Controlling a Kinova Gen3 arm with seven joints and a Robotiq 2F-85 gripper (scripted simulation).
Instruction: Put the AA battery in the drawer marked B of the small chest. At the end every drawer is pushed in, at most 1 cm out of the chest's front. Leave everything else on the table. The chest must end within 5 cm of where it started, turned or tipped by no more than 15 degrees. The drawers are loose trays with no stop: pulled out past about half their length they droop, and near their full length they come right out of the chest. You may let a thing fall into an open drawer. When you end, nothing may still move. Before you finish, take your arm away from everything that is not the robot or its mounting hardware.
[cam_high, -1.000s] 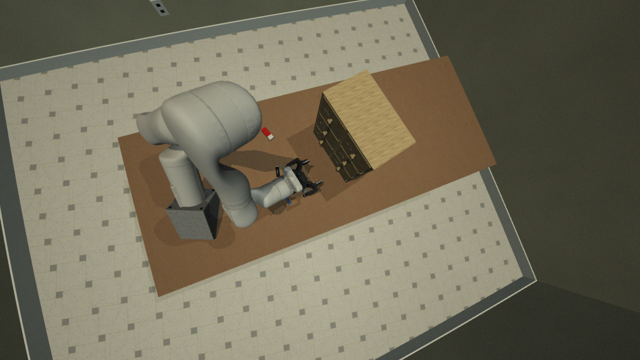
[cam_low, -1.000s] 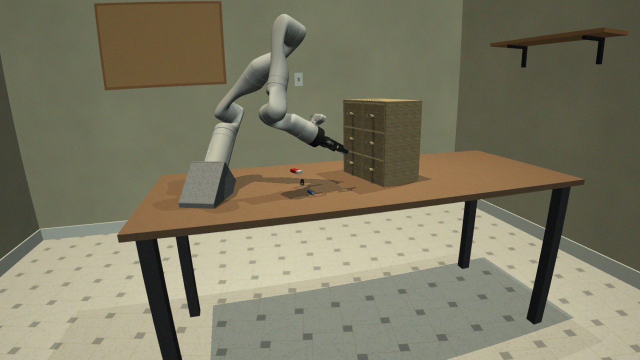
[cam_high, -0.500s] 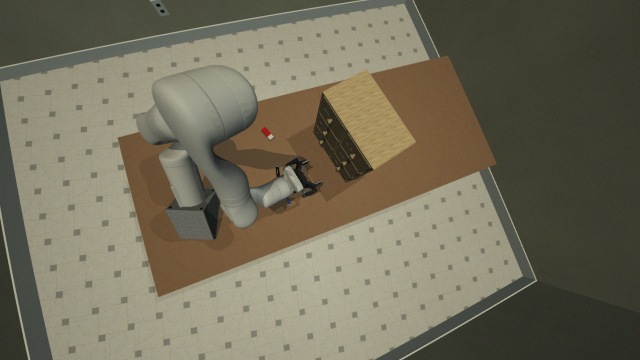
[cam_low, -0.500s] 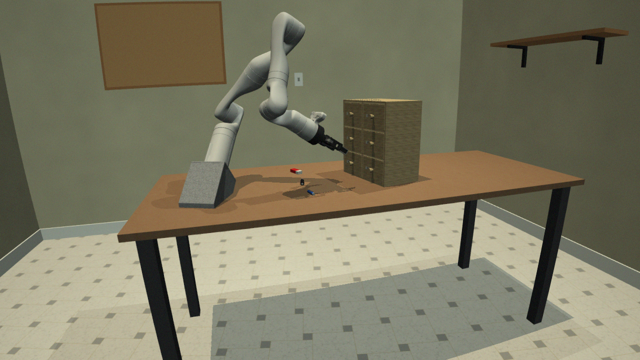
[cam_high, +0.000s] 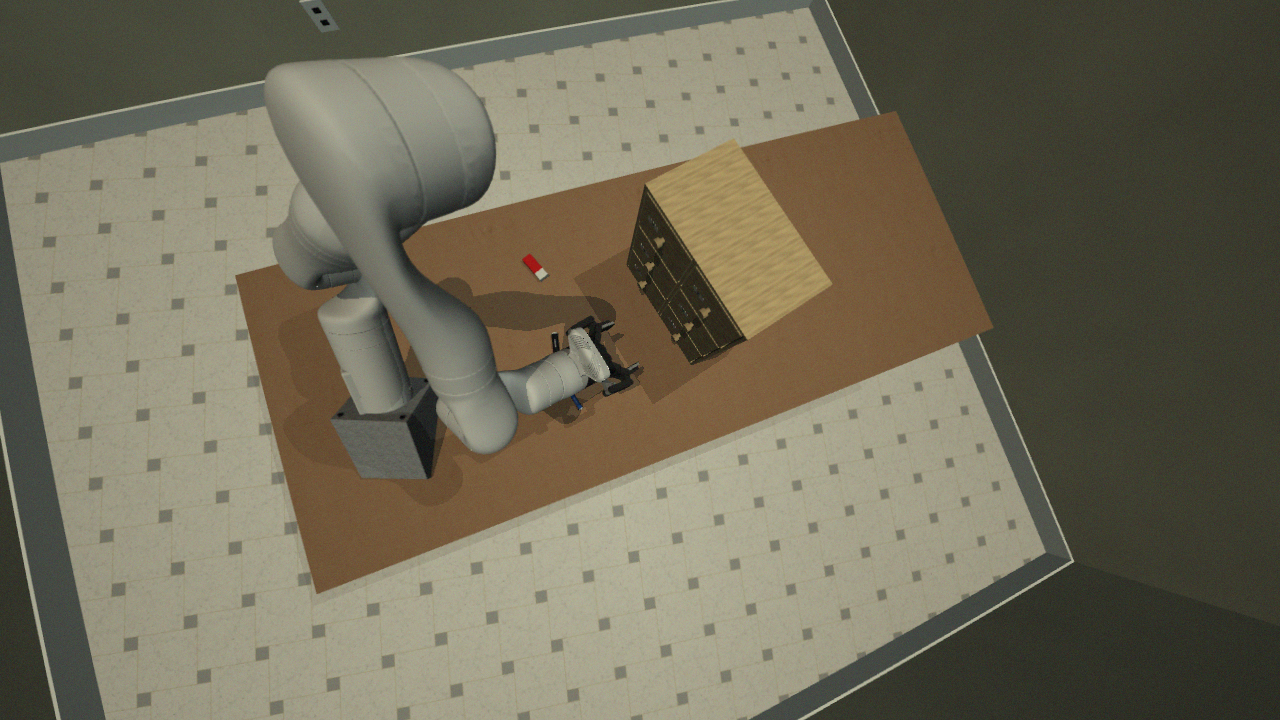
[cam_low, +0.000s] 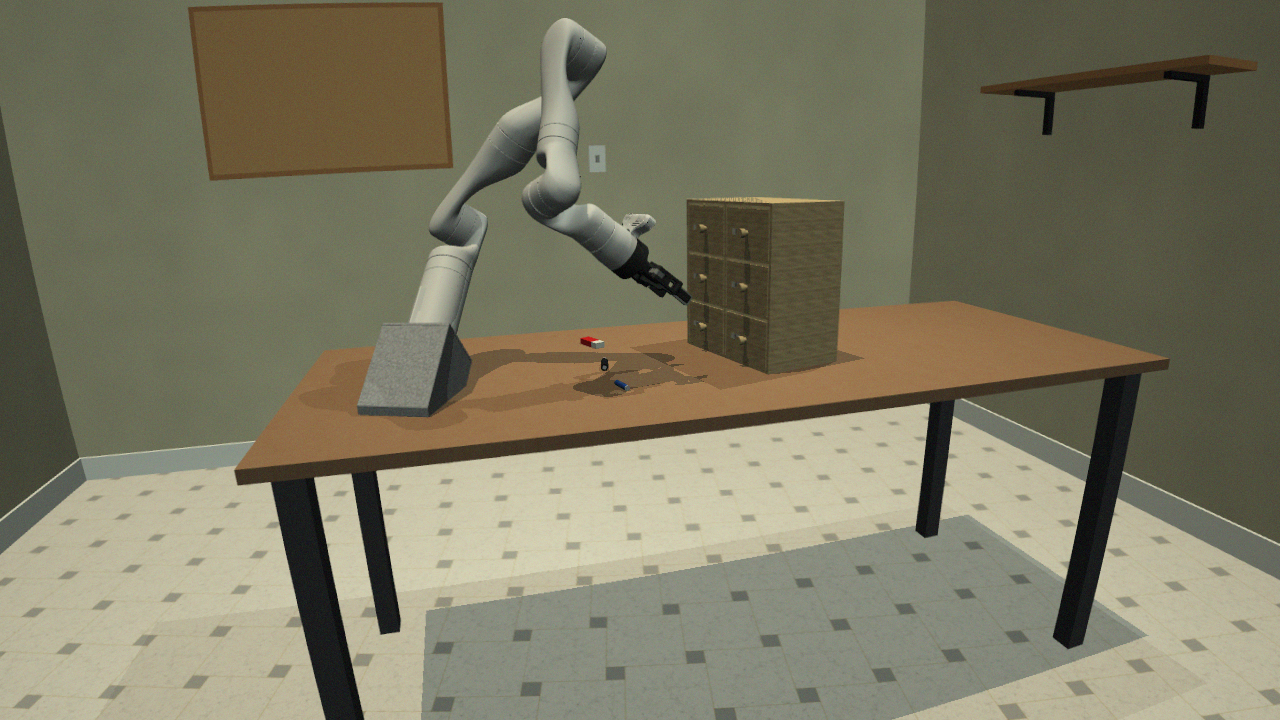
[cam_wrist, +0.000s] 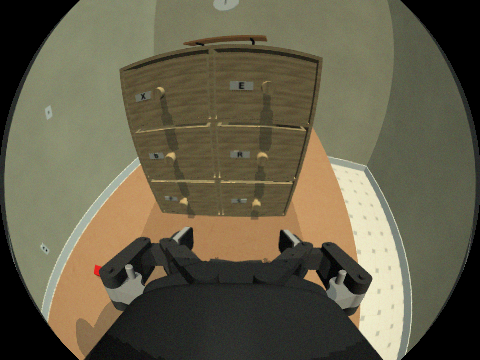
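Observation:
The small wooden chest (cam_high: 725, 241) stands on the table with six drawers, two columns by three rows, all pushed in; it also shows in the side view (cam_low: 760, 282) and in the wrist view (cam_wrist: 220, 134). The bottom drawer labels are too small to read. My gripper (cam_high: 623, 342) (cam_low: 682, 295) (cam_wrist: 236, 239) is open and empty. It hangs a short way in front of the chest's front, at about middle-row height, fingers pointing at the chest. A small blue cylinder (cam_low: 620, 383) and a small black piece (cam_low: 605, 363) lie on the table below my wrist. I cannot tell which is the battery.
A red and white eraser (cam_high: 534, 265) lies on the table left of the chest, away from my arm. The arm's grey base (cam_low: 411, 368) stands at the table's left end. The table runs on to the right behind the chest.

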